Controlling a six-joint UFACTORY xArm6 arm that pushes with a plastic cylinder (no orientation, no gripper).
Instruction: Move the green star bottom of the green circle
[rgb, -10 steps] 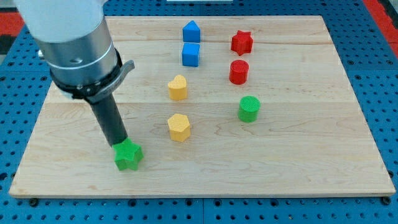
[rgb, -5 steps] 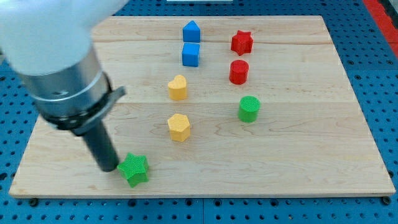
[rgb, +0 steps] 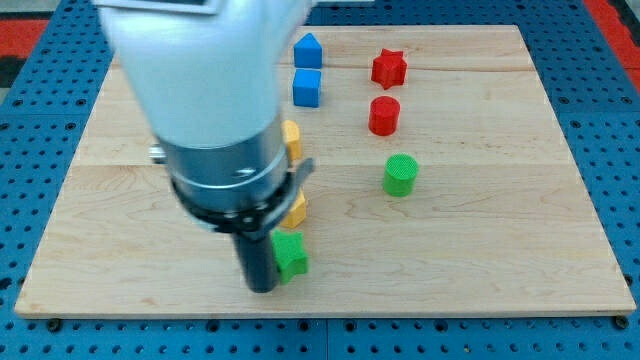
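The green star (rgb: 291, 257) lies near the board's bottom edge, left of centre. My tip (rgb: 260, 288) is right against its left side, touching it. The green circle (rgb: 401, 174), a short cylinder, stands up and to the right of the star, well apart from it. The arm's wide body covers much of the board's left-centre.
Two yellow blocks (rgb: 291, 139) (rgb: 296, 210) are partly hidden behind the arm, just above the star. A blue house-shaped block (rgb: 308, 50) and a blue cube (rgb: 307, 88) stand at the top centre. A red star (rgb: 389, 68) and a red cylinder (rgb: 384, 115) stand above the green circle.
My tip has swung round to the star's left side and pushed it to the right along the bottom of the board. The other blocks have not moved.
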